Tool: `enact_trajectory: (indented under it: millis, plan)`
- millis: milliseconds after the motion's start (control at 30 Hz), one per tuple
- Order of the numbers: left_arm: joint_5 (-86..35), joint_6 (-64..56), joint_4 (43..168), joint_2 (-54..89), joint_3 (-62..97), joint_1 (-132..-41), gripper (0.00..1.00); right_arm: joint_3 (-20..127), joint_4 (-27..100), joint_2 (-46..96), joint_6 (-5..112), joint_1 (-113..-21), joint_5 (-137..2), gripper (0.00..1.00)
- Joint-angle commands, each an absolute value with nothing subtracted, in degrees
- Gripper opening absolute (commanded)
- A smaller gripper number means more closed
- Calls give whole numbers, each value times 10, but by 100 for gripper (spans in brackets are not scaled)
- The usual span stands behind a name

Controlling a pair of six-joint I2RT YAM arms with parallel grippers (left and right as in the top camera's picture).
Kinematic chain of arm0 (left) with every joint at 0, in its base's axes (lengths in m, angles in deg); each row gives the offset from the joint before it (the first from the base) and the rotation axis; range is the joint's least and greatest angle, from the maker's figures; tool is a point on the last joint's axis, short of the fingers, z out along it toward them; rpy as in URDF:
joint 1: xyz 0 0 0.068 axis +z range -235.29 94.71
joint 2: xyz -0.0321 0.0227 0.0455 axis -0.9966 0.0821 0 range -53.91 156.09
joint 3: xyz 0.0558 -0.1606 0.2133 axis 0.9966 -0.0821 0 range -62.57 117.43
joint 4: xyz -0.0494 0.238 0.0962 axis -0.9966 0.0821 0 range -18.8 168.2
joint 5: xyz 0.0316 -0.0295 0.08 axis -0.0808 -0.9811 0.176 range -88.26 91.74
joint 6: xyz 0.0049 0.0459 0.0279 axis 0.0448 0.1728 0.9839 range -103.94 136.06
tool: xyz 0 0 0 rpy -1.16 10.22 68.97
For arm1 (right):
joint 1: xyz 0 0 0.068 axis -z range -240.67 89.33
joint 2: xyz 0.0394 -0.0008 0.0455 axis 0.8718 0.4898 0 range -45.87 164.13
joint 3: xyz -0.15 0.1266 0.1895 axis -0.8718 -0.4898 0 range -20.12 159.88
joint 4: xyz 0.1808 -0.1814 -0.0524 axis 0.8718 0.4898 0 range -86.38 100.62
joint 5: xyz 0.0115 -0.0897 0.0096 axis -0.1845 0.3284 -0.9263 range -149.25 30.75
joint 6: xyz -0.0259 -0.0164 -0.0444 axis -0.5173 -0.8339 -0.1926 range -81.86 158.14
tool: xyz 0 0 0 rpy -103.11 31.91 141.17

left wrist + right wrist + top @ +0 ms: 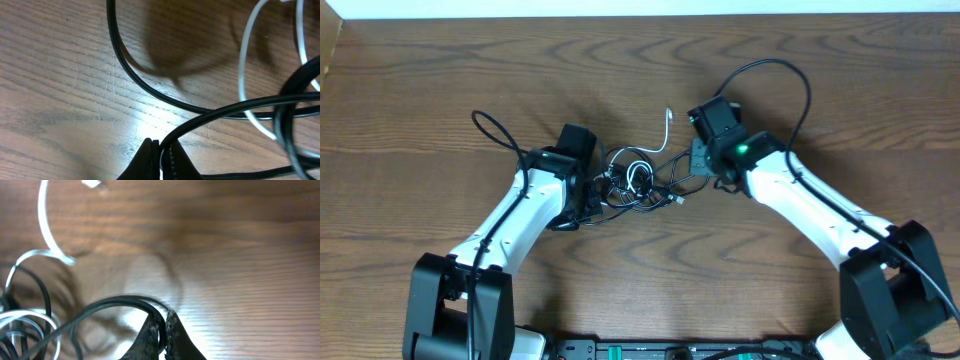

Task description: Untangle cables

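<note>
At mid-table the cables (638, 182) sit knotted between 2 arms, left gripper (157, 146) and right gripper (165, 316) each clenched on 1 black strand (225, 107), so pulling apart could cinch the knot tighter or drag the white cord (665, 135) along unfreed.

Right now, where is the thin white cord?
Overhead view: the thin white cord lies at the centre, looped into the tangle of thin black cords, its plug end sticking out on the far side.

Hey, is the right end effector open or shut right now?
Shut. The right end effector has its fingertips pressed together with no gap in the right wrist view, pinching a black cable that loops off to the left.
</note>
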State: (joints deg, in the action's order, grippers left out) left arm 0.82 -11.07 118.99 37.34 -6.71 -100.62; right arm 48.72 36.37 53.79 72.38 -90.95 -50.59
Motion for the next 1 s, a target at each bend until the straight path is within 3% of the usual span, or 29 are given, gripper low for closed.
enact_trajectory:
  millis: [0, 733, 867, 967]
  plan:
    - [56, -108, 1205, 376, -71, -1002, 7, 492, 365, 500, 761, -864, -395, 1]
    - [98, -133, 1214, 376, -71, -997, 7, 492, 442, 398, 786, -624, -337, 1]
    - [22, -88, 1173, 376, -71, -993, 7, 492, 422, 398, 741, -616, -477, 1]
    - [-82, -34, 1126, 376, -71, -995, 8, 492, 393, 398, 667, -625, -643, 6]
